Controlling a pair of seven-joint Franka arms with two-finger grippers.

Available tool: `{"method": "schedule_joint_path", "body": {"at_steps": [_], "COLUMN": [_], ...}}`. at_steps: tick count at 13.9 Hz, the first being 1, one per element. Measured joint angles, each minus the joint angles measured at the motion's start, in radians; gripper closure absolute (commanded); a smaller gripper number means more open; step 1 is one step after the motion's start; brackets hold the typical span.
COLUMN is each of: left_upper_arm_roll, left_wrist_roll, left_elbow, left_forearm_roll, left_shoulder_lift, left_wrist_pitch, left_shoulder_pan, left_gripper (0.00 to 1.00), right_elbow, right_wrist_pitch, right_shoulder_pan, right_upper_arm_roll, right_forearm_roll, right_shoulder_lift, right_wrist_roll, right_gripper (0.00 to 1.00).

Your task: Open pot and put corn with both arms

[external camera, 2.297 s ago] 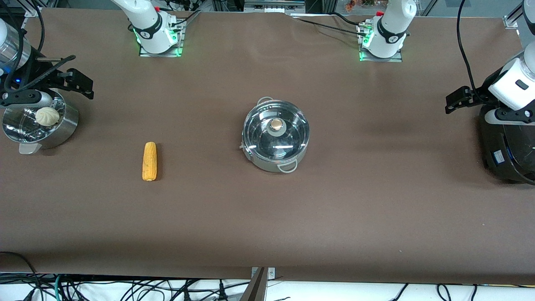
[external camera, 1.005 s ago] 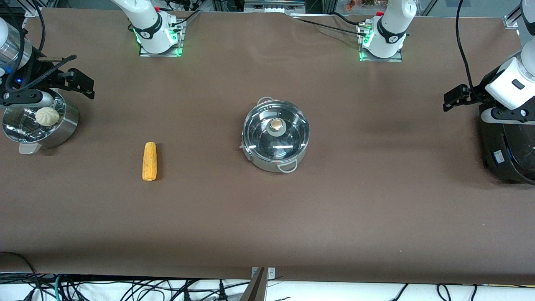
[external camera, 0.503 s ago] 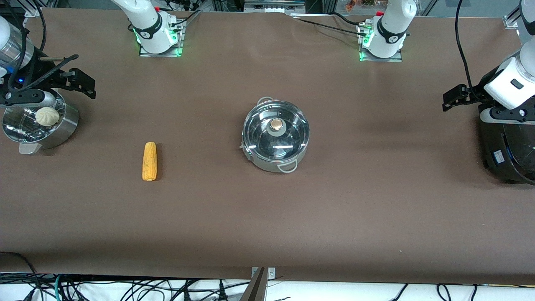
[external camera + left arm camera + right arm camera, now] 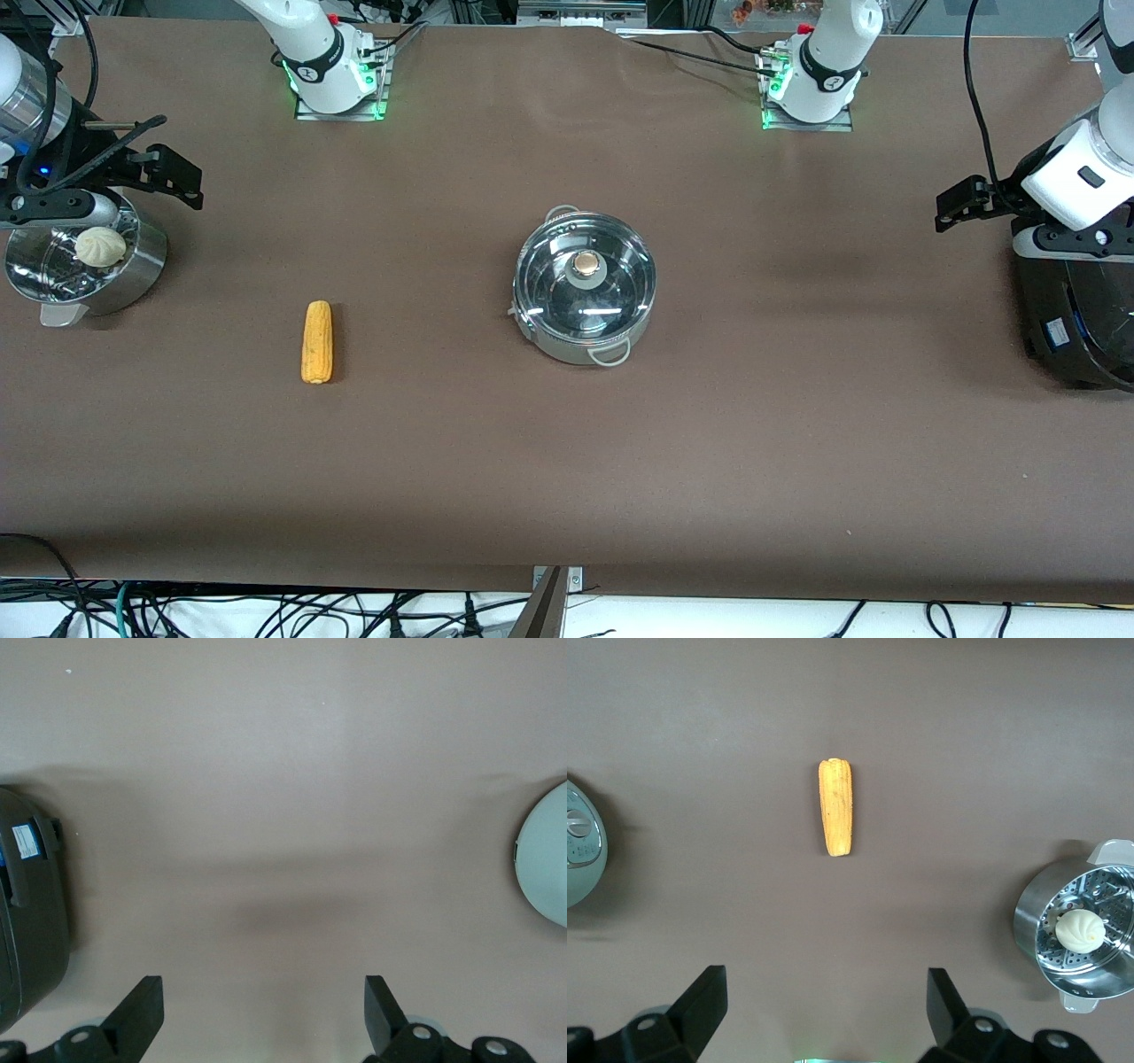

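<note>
I see the pot [image 4: 586, 298] at mid-table with its glass lid [image 4: 586, 282] seated and the brass knob [image 4: 585, 262] at lid centre. The corn [image 4: 316, 341] lies flat on the table [image 4: 709, 461], toward the right arm's end, well apart from the pot and slightly nearer the front camera than the pot's centre. No step of the task is done yet.

The left gripper [image 4: 257, 1010] hangs above the table beside the black cooker [image 4: 1076, 310] at the left arm's end. Its fingers stand wide apart and hold nothing. The right gripper [image 4: 824, 1005] hangs high above the table near the steamer bowl [image 4: 84, 261] with the white bun [image 4: 99, 245]. It is likewise spread wide and empty, with the corn visible below it in the right wrist view.

Risks I judge from here:

1. Lid grasp. The knob is small and smooth. An off-centre close may slip off it or tilt the lid against the rim.
2. Pot shift. The pot is light and unrestrained. A lateral push during lid approach may slide it.
3. Corn grasp. The cob is round and may roll if the fingers close along its length instead of across it.
4. Arm conflict. Both arms must converge on the pot. Poor sequencing may cause contact above it.
5. Wrong target. The steamer bowl resembles the pot.
</note>
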Motion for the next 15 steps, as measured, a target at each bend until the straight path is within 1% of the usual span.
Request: {"method": "schedule_joint_path", "body": {"at_steps": [2, 3, 5, 7, 9, 11, 13, 15], "left_upper_arm_roll": [-0.034, -0.062, -0.111, -0.16, -0.227, -0.269, -0.272, -0.272], "left_wrist_roll": [0.0, -0.004, -0.047, -0.139, -0.269, -0.465, -0.658, -0.781], "left_elbow": [0.0, 0.0, 0.0, 0.0, 0.014, 0.09, 0.21, 0.319], "left_forearm_roll": [0.0, -0.003, -0.045, -0.107, -0.13, -0.131, -0.13, -0.128], "left_shoulder_lift": [0.0, 0.0, 0.001, 0.012, 0.054, 0.142, 0.262, 0.381], "left_wrist_pitch": [-0.021, -0.027, -0.029, -0.029, -0.014, 0.01, 0.019, 0.03], "left_shoulder_pan": [-0.002, -0.002, -0.006, -0.013, -0.038, -0.119, -0.227, -0.297], "left_gripper": [0.0, 0.0, 0.0, 0.0, 0.0, 0.0, 0.0, 0.0], "right_elbow": [0.0, 0.0, 0.0, 0.0, 0.0, 0.0, 0.0, 0.0], "right_wrist_pitch": [0.0, 0.0, 0.0, 0.0, 0.0, 0.001, 0.003, 0.014], "right_shoulder_pan": [0.0, 0.0, 0.0, 0.0, 0.0, -0.001, -0.001, -0.001], "right_upper_arm_roll": [0.0, 0.0, 0.0, 0.0, 0.0, -0.001, -0.001, -0.002], "right_forearm_roll": [0.0, 0.0, 0.0, 0.0, 0.0, 0.0, 0.0, 0.0], "right_shoulder_lift": [0.0, 0.0, 0.0, 0.0, 0.0, 0.0, 0.001, 0.001], "right_wrist_roll": [0.0, 0.0, 0.0, 0.0, 0.0, 0.0, 0.0, 0.0], "right_gripper": [0.0, 0.0, 0.0, 0.0, 0.0, 0.0, 0.0, 0.0]}}
